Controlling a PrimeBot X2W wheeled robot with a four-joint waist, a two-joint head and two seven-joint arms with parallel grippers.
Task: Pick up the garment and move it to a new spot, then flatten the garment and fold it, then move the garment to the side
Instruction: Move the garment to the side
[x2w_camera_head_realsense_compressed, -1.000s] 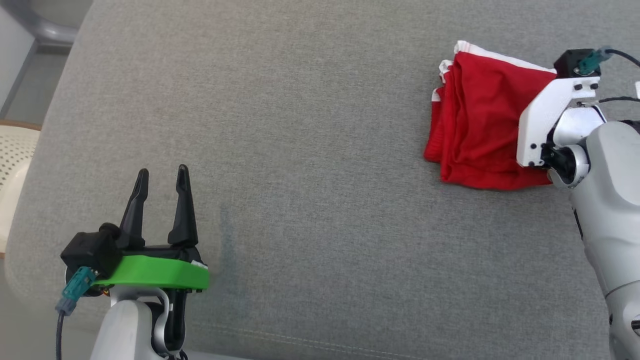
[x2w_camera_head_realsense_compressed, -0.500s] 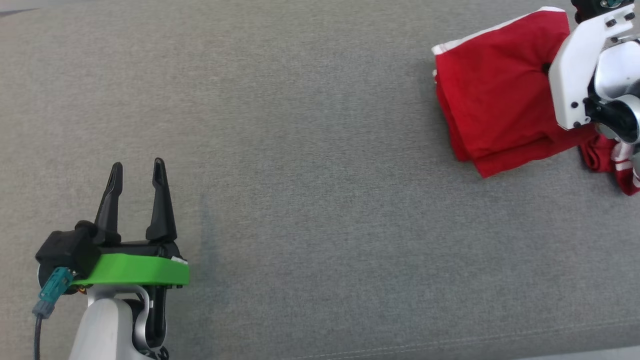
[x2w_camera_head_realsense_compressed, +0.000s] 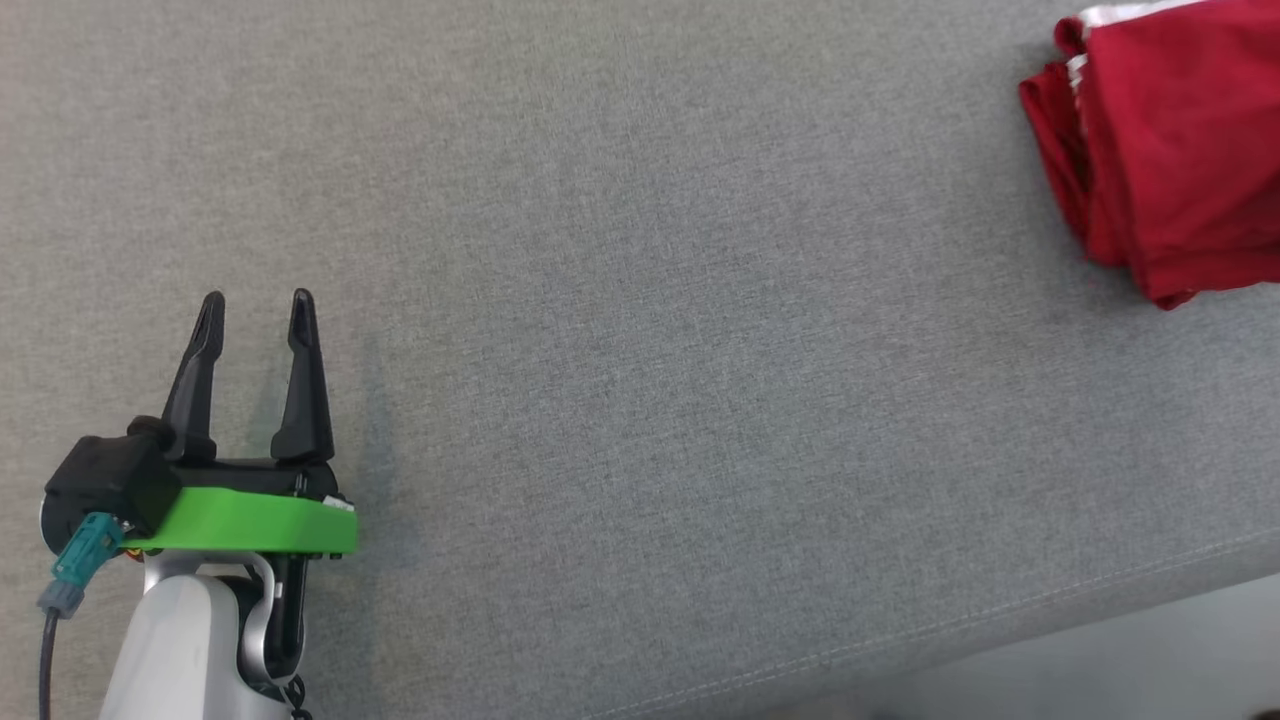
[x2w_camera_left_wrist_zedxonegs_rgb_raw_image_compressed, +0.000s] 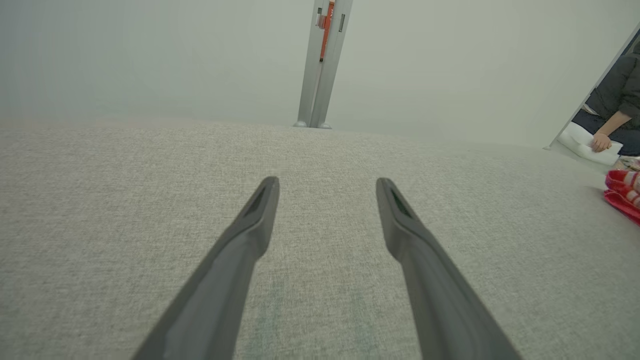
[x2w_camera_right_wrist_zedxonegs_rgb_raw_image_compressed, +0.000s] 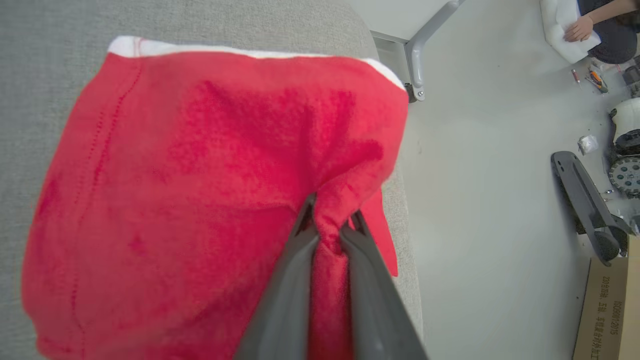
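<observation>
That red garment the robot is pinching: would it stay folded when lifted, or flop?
Probably floppy: the red garment bunches into a ridge where the right gripper pinches it. Likely light: thin layers, one small pinch holds them. Its folds may slide apart on the grey cushion.

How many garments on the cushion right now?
1: the red garment, at the grey cushion's right end, a fold pinched in the right gripper. Others could lie past the head view's right edge.

Left pincer (x2w_camera_head_realsense_compressed: 255, 300) is parked low, fingers spread wide and pointed straight ahead; right pincer (x2w_camera_right_wrist_zedxonegs_rgb_raw_image_compressed: 332, 220) is clamped tight on a pinch of garment (x2w_camera_right_wrist_zedxonegs_rgb_raw_image_compressed: 200, 165).
</observation>
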